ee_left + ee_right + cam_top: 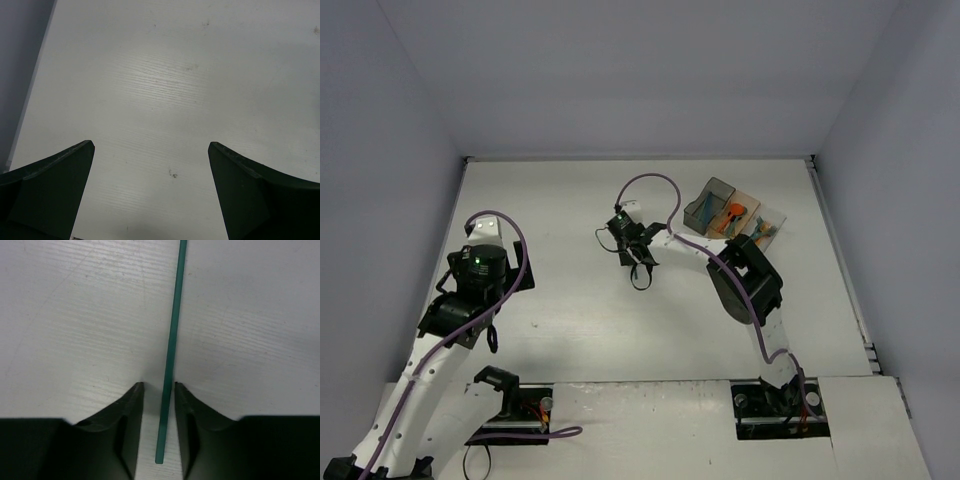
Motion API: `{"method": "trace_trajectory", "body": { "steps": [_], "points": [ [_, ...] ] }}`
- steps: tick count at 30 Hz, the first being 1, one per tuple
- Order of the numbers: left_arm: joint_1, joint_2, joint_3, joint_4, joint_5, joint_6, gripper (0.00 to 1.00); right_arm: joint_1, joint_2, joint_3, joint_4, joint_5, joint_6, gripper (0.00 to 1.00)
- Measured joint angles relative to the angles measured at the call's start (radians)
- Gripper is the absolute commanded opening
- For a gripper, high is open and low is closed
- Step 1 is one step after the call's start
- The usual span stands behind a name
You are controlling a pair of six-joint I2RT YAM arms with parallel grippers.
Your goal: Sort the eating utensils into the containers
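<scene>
Top view: the three containers point(718, 184) stand in a slanted row at the far right of the table point(570, 330). The dark grey bin point(700, 212) is at the left end. The orange-tan bin point(748, 205) in the middle holds an orange piece point(733, 210), and the clear bin point(780, 216) at the right end holds teal pieces point(767, 231). My right gripper point(640, 278) is low over the table, well left of the containers and a little nearer me. I can't make out what lies under it from here. The left arm point(475, 268) sits far left of the containers.

Left wrist: the left gripper point(150, 150) has its jaws spread wide, with only bare tabletop between them.

Right wrist: a teal utensil point(172, 340) lies flat on the table, its slim handle running between my jaws. They are drawn in close but not clenched. The right one is all but touching, and table shows between the left one and the handle. The head is out of frame, so I can't say whether it is a fork, spoon or knife.

Risks, as I judge them:
- The handle sits off-centre, so the right jaw would meet it first and could shove or roll it aside instead of pinching it.
- It is thin and flat, so tips held too high would close over it.
- A hold this near the butt end leaves a long free length that could swing and catch a rim at the containers.
</scene>
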Motion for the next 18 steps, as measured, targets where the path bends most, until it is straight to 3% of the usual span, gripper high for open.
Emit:
{"method": "trace_trajectory", "body": {
  "steps": [5, 18],
  "points": [
    [0.0, -0.004, 0.0, 0.0, 0.0, 0.0, 0.97, 0.0, 0.012, 0.009, 0.019, -0.003, 0.012, 0.0],
    [0.0, -0.006, 0.0, 0.0, 0.0, 0.0, 0.97, -0.03, 0.009, 0.024, 0.0, -0.029, -0.002, 0.0]
  ]
}}
